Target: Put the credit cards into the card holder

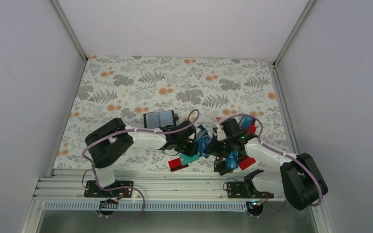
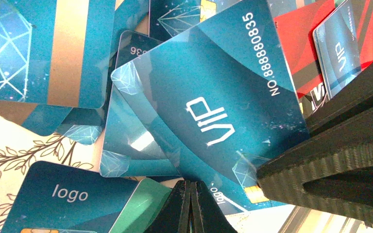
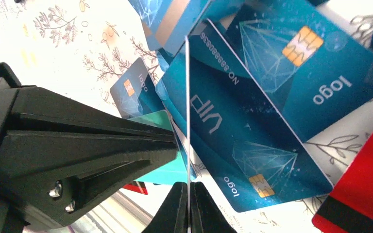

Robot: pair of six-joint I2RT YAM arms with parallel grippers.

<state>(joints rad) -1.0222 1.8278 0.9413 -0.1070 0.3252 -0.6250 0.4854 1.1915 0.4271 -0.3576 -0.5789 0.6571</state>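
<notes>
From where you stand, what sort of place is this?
Probably a robot test booth: plain white walls box in a floral-covered table, and two robot arms bolted to a metal rail reach over a pile of credit cards.

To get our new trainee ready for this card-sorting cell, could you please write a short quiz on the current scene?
1. True or false: the card holder lies open, apart from the pile of credit cards.
2. What is printed on the topmost blue card in the left wrist view? A) VIP B) BANK C) GOLD
3. Fill in: the right gripper is shut on a ____ seen edge-on.
Key: 1 true; 2 A; 3 credit card.
</notes>
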